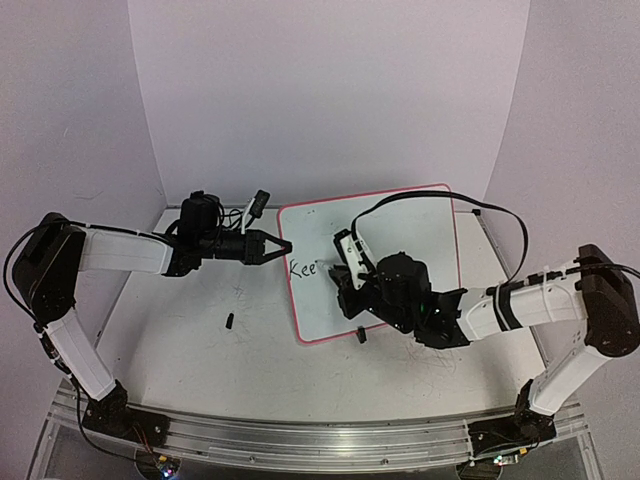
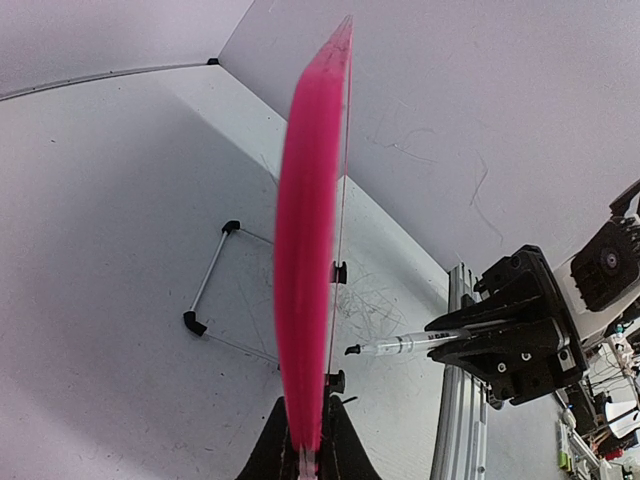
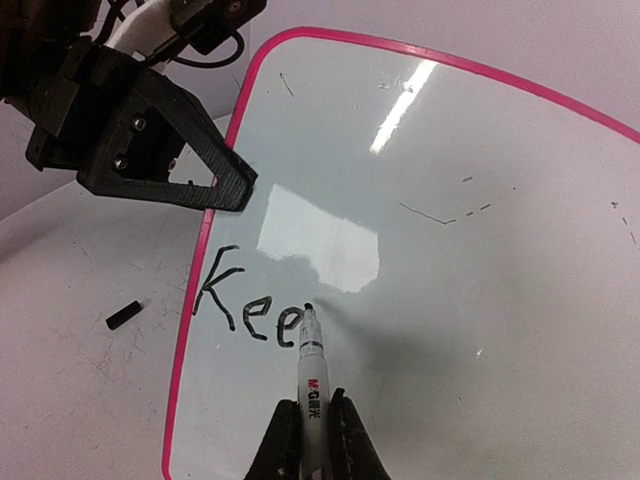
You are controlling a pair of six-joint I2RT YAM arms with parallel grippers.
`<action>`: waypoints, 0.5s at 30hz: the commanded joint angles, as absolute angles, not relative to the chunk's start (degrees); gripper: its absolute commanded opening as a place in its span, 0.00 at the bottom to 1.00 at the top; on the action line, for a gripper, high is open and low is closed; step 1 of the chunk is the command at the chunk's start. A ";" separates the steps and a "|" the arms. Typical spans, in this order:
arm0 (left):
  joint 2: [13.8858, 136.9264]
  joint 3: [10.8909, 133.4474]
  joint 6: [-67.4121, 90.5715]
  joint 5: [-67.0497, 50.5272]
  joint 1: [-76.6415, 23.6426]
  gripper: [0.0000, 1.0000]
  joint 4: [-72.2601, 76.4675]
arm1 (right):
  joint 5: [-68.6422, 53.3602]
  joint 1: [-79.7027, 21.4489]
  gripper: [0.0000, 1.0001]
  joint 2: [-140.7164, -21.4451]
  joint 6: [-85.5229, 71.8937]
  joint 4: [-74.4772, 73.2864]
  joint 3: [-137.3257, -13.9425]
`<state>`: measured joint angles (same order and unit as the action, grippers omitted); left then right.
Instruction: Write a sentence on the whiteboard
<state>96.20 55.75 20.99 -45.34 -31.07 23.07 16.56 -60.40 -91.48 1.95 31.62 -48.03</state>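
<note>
From above, the right arm (image 1: 520,305) covers the whiteboard (image 1: 400,215) toward 6 o'clock and hides the marker (image 3: 312,365). In the left wrist view the board's pink rim (image 2: 305,250) is a blurred edge-on streak, its face unseen. The black piece (image 1: 229,321) on the tabletop (image 1: 200,370) is the marker's cap.

White links (image 1: 118,250), blk joints (image 1: 46,262), cables (image 1: 482,207); left gripper (image 1: 282,245) blk, screwed.
</note>
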 commanded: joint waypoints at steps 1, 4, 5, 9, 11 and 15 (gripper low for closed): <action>94.50 56.18 19.69 -45.84 -31.03 0.08 25.62 | 18.28 -60.20 0.00 -92.84 2.36 31.79 -50.59; 94.47 56.21 19.68 -45.79 -31.03 0.08 25.66 | 18.84 -60.18 0.00 -93.25 2.32 31.24 -50.85; 94.43 56.22 19.67 -45.79 -31.03 0.08 25.66 | 19.12 -60.13 0.00 -93.38 2.28 31.12 -50.80; 94.41 56.24 19.69 -45.81 -31.03 0.08 25.65 | 19.72 -60.20 0.00 -93.35 1.87 30.30 -50.57; 94.40 56.23 19.69 -45.83 -31.03 0.08 25.66 | 19.84 -60.18 0.00 -93.26 1.80 29.95 -50.34; 94.42 56.24 19.69 -45.85 -31.03 0.08 25.66 | 20.14 -60.16 0.00 -93.09 1.52 28.99 -49.97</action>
<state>96.20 55.75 20.99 -45.32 -31.07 23.05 18.31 -60.40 -92.90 2.02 30.28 -48.53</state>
